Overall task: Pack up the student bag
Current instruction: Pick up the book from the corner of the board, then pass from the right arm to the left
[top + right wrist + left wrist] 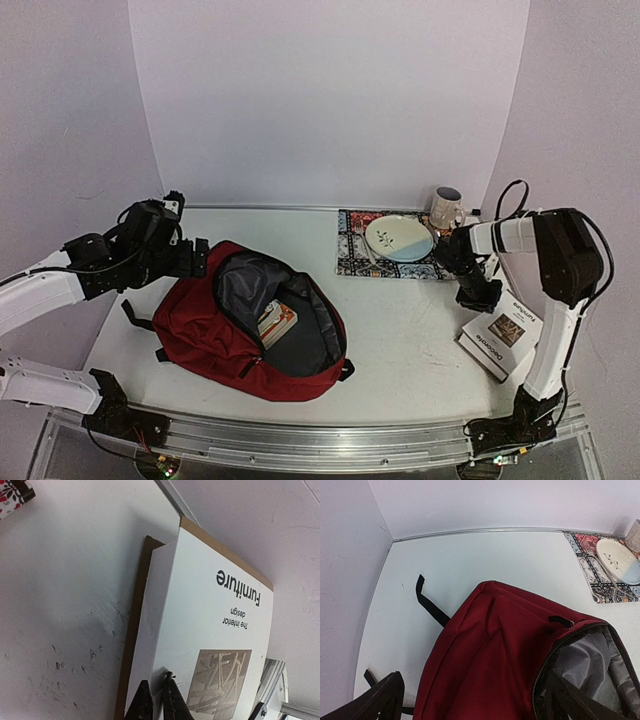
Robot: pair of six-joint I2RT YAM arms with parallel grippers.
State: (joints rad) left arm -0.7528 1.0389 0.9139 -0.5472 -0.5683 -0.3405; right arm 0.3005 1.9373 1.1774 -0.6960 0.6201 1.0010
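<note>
While right gripper (156,684) pinches book (215,625), bag (200,330) well apart.

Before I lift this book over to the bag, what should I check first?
1. Right gripper shut on the white book at its edge: ok.
2. Grip takes the whole book, not only its cover: cannot tell.
3. Student bag mouth unzipped and gaping: ok.
4. Room beside the book already inside: ok.
5. Left gripper bracing the bag: not ok, it is open.
</note>
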